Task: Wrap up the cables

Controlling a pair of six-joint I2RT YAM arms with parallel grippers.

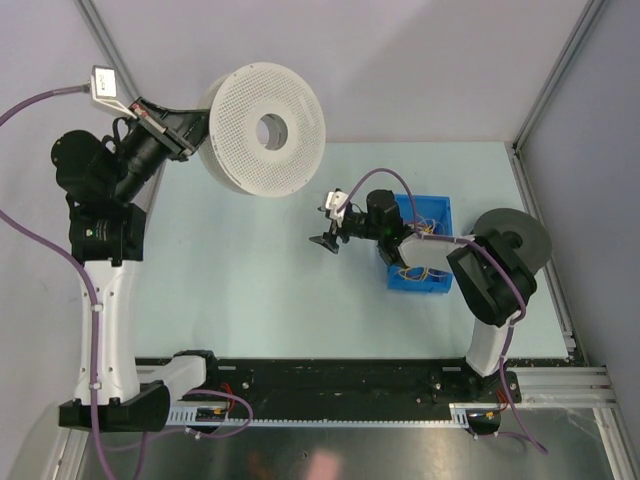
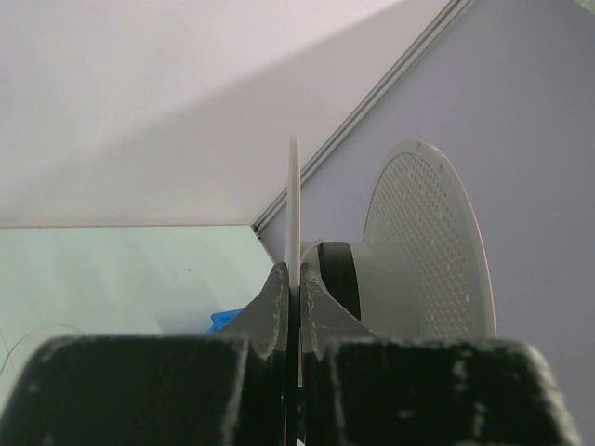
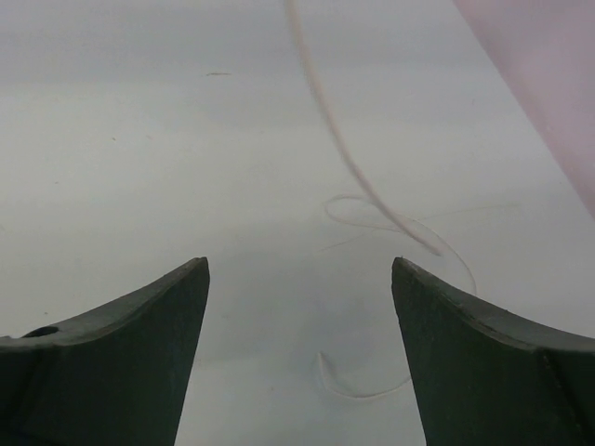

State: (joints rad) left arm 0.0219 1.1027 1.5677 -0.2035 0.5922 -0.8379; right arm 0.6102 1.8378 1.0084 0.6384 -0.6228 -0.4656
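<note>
Pinching rim of white perforated plastic spool with left tool | holding right tool wide open, empty, above pale worktop | seeing thin yellow-orange cables lying in blue plastic bin

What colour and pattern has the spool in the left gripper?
White spool, its face perforated with small holes; clearest in the top external view.

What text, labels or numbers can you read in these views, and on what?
No text is legible in any view.
White box on the left arm: dark marking, too small to read.
Green mark on that arm: blurred, unreadable.
White spool: no print visible.
</note>
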